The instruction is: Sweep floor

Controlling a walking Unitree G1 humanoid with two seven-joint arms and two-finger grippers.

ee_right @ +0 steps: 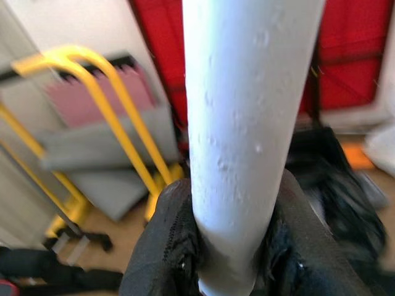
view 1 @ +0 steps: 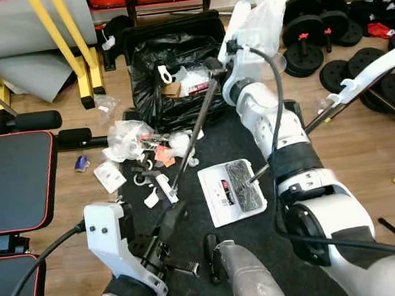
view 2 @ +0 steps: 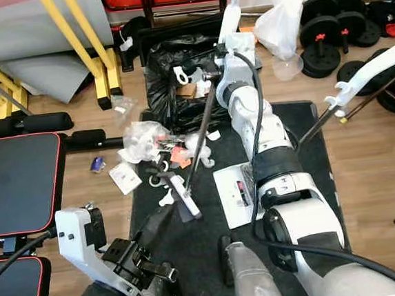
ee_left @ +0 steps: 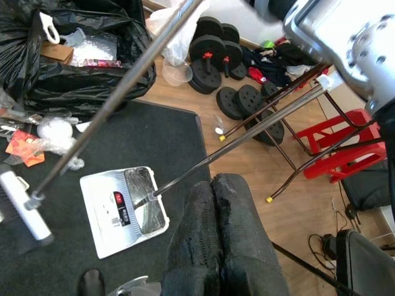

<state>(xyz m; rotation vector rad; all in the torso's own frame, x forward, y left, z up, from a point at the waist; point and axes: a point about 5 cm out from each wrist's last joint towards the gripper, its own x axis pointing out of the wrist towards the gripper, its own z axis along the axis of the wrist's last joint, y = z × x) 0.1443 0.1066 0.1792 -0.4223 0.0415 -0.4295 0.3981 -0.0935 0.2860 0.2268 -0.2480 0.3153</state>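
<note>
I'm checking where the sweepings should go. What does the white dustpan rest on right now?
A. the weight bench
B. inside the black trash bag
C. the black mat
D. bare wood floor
C: the white dustpan lies flat on the black mat, right of the litter pile, with the black trash bag farther off.

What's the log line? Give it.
right gripper: shut on broom | broom head: at litter on mat | dustpan: on mat | left gripper: shut, idle

wood floor point(view 1: 363, 140), black mat point(view 1: 190, 218), weight bench point(view 1: 13, 181)
</note>
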